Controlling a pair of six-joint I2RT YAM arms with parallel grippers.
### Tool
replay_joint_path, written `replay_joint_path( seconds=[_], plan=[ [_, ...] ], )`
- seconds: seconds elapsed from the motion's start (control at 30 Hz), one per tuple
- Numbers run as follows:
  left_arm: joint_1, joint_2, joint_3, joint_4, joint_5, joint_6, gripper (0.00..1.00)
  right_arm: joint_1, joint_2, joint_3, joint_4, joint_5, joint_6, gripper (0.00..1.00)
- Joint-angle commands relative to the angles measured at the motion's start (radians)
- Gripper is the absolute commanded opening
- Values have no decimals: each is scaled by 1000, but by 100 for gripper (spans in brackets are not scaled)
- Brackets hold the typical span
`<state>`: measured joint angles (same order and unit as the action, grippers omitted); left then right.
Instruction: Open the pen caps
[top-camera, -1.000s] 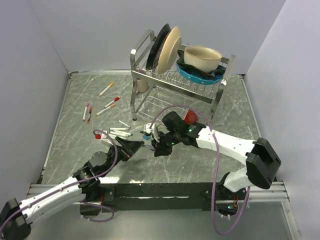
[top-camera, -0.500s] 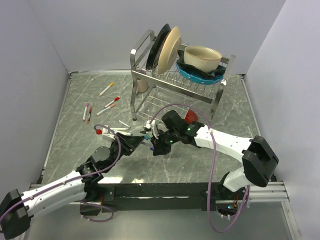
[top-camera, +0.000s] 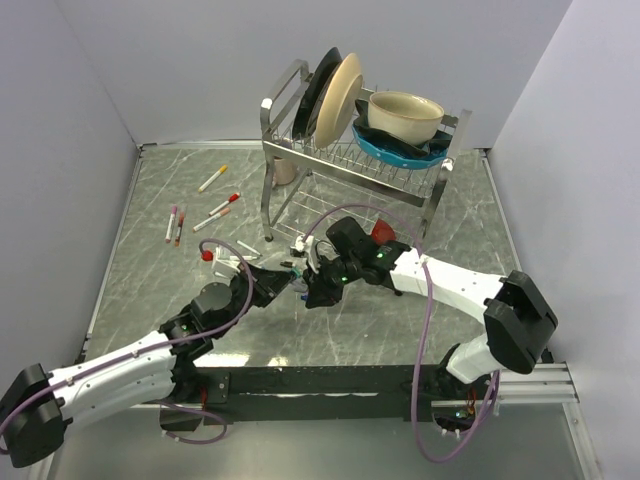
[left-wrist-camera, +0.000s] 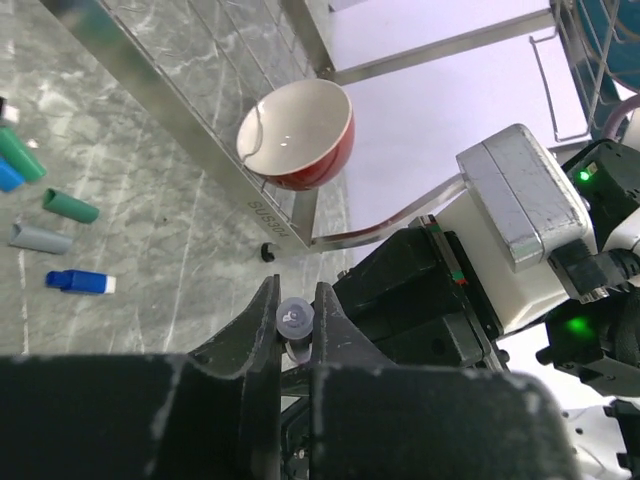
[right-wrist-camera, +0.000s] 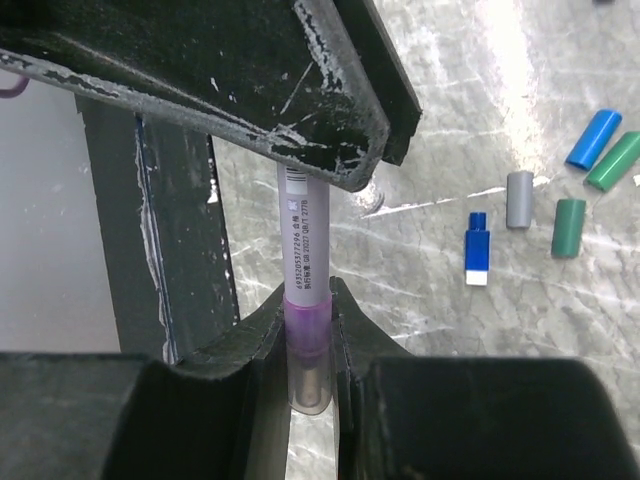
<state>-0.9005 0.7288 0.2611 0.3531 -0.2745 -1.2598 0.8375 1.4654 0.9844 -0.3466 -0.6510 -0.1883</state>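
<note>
The greyish-purple pen cap (left-wrist-camera: 293, 320) is clamped in my left pincer (left-wrist-camera: 294, 306), above the table (top-camera: 400, 320). My right pincer (right-wrist-camera: 308, 335) is clamped on the opposite end of the pen (right-wrist-camera: 303, 240). Loose caps (right-wrist-camera: 570, 226) lie nearby.

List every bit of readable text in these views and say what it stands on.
"SUS304": stamped on the steel bar of the dish rack, left wrist view.
Pen, right wrist view: a barcode, then a line of digits and small characters along the white barrel, too small to read with certainty.
Top view: no legible text.
</note>
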Motion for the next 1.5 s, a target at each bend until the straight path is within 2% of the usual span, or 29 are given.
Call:
replay_joint_path(
  seconds=[0.0, 0.07, 0.1, 0.13, 0.23, 0.37, 0.57, 0.73, 0.9, 1.1, 1.3, 1.43, 1.47],
  plan=[
    [-5, -96, 105, -170, -212, 1, 1, -3, 18, 42, -3, -18, -3, 0],
    [21, -158, 138, -401, -329, -39, 1, -2, 26, 40, -6, -16, -5, 0],
    [43, -217, 160, -469, -403, -49, 1, -2, 30, 43, -12, -15, -7, 0],
    [70, -247, 170, -509, -410, -46, 1, -2, 38, 48, -17, -16, -7, 0],
    [286, -298, 208, -600, -289, 14, 1, -2, 44, 51, -19, -9, -8, 0],
    [440, -223, 195, -617, -114, 54, 1, -2, 47, 53, -23, 10, -13, 0],
    [462, -226, 112, -566, -51, 30, 1, -2, 56, 50, -28, 79, -39, 0],
    [462, -278, 55, -650, -66, -10, 1, 32, 127, 74, -74, 175, -86, 0],
    [468, -302, -52, -652, -65, -69, 1, 107, 214, 108, -106, 277, -115, 0],
    [503, -177, -66, -577, -40, -75, 2, 120, 233, 108, -103, 321, -120, 0],
    [566, -43, -56, -522, -6, -70, 12, 123, 253, 112, -103, 369, -126, 3],
    [607, -6, -54, -516, 3, -73, 14, 140, 265, 115, -100, 398, -129, 7],
    [614, -5, -56, -516, 4, -73, 20, 147, 269, 114, -97, 405, -129, 10]
  ],
)
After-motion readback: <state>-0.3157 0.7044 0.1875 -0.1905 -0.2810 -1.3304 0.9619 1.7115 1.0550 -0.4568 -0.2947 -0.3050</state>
